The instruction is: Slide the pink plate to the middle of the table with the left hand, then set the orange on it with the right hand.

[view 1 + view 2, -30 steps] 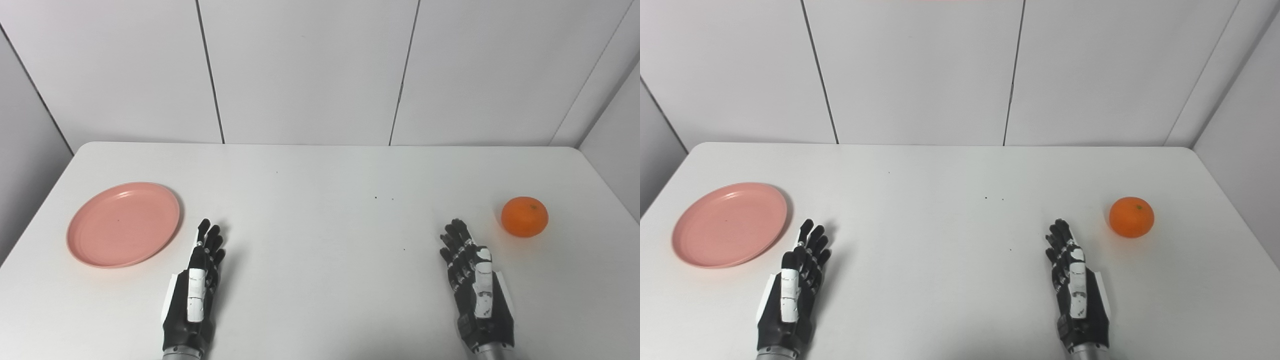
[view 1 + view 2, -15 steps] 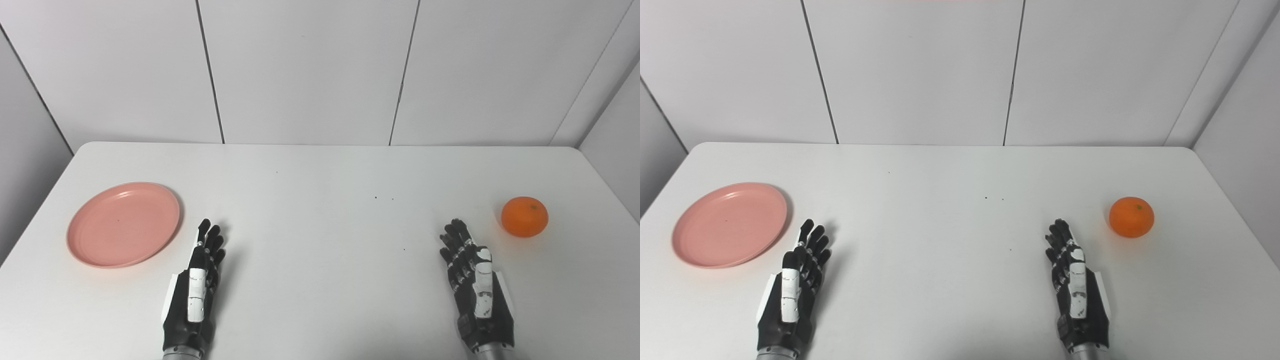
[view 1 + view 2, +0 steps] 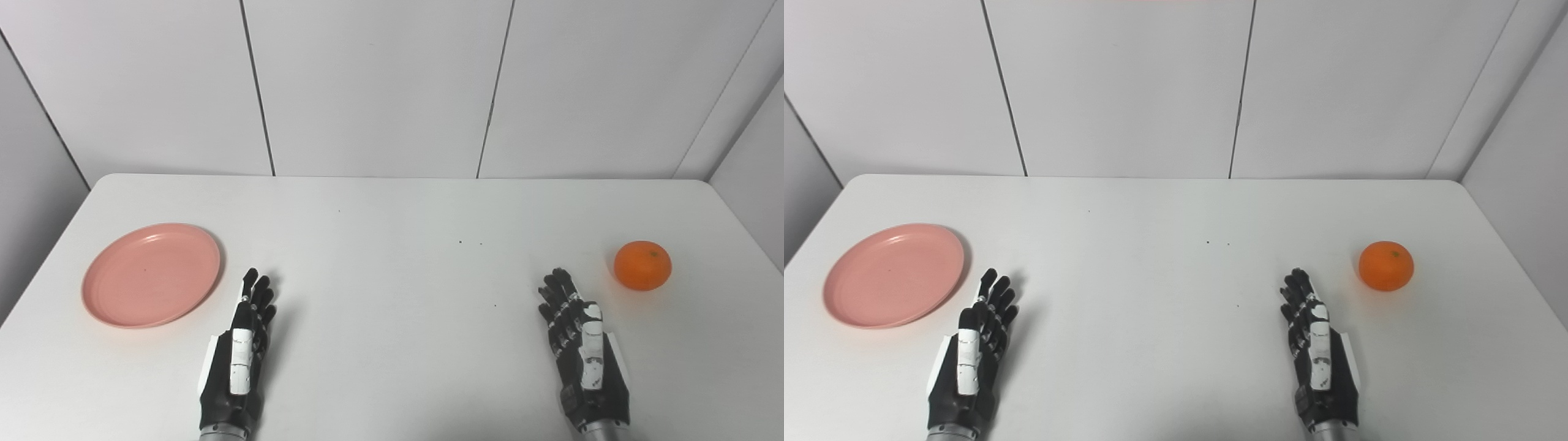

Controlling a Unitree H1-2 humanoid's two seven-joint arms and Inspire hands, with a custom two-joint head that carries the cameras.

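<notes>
Left hand: left hand lies flat near the front edge of the white table, fingers stretched forward and slightly spread, holding nothing and touching nothing but the tabletop.
Pink plate: pink plate sits on the table's left side, just beyond and to the left of the left hand, apart from it and well short of the middle.
Plate handling: looks light, stiff and shallow, likely smooth plastic; it should slide easily on the bare top, so a hold or push at the low rim nearest the hand seems best, with gentle pressure to keep it from skating or tipping.
Right hand: right hand rests flat near the front edge on the right, fingers extended and a little apart, empty.
Orange: orange stands on the table's right side, just beyond and to the right of the right hand, not touching it.
Orange handling: round, firm and apt to roll; a wrap around its sides from above would probably hold it.
</notes>
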